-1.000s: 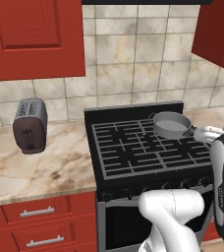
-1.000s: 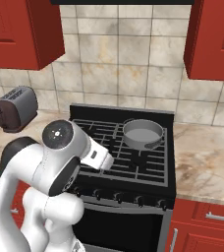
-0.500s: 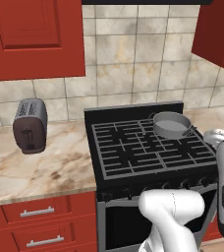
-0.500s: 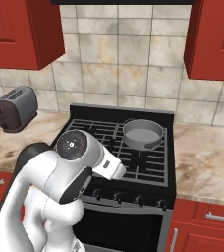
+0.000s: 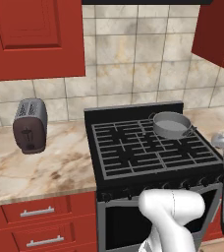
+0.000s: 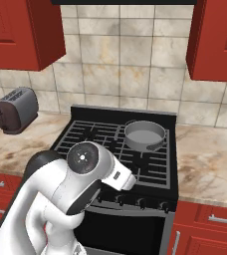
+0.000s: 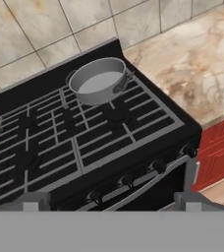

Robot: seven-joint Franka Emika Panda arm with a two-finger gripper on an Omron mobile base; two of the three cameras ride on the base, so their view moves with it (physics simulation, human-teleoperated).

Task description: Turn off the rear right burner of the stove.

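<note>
The stove [image 5: 133,114] [image 6: 119,110] [image 7: 55,76] is a black gas range with grey bar grates. A round grey pan [image 5: 170,124] [image 6: 144,134] [image 7: 98,79] sits on the rear right burner [image 5: 193,140] [image 7: 133,89] and covers its head. Small dark knobs [image 7: 158,166] [image 6: 142,202] line the stove's front edge above the oven door. In the hand view my gripper [image 7: 111,202] hangs in front of and above that edge, looking down over the grates. Its fingertips [image 7: 192,199] stand far apart with nothing between them, so it is open.
A grey-brown toaster [image 5: 30,125] [image 6: 16,109] stands on the marble counter [image 5: 35,167] left of the stove. More counter [image 6: 205,159] lies to the right. Red cabinets hang above, red drawers [image 5: 35,212] sit below. My arm's white elbow [image 6: 88,174] bulks before the stove front.
My arm has folded lower: in the right base view the elbow dropped and came nearer the camera; in the left base view the forearm slid right. Stove, pan and toaster stayed put.
</note>
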